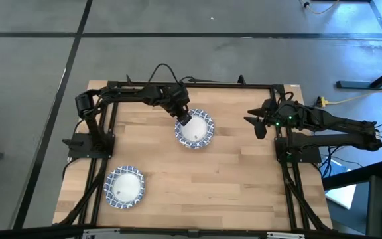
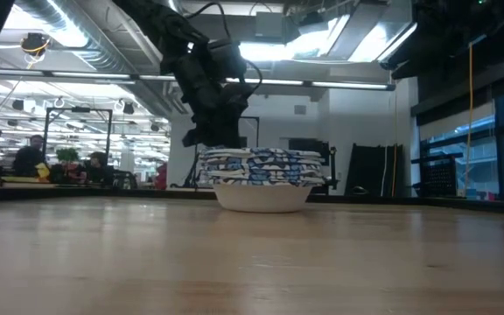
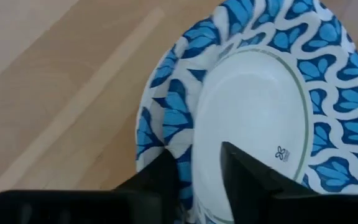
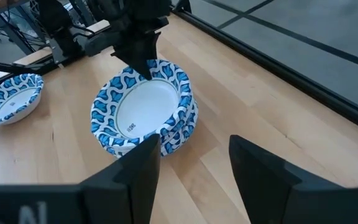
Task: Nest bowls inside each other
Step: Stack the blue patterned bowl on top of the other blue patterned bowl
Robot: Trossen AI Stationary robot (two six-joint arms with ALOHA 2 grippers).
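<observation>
Nearest the counter's front edge, toward its left side, a lone bowl sits apart, not yet nested; it may be more than one, I cannot tell; farther back, near the middle, the stack of bowls stands with several rims layered; the left gripper is at its back rim, fingers parted astride the top bowl's edge, seemingly letting go; the right gripper waits open, empty, at the right; most of the nesting looks done.
</observation>
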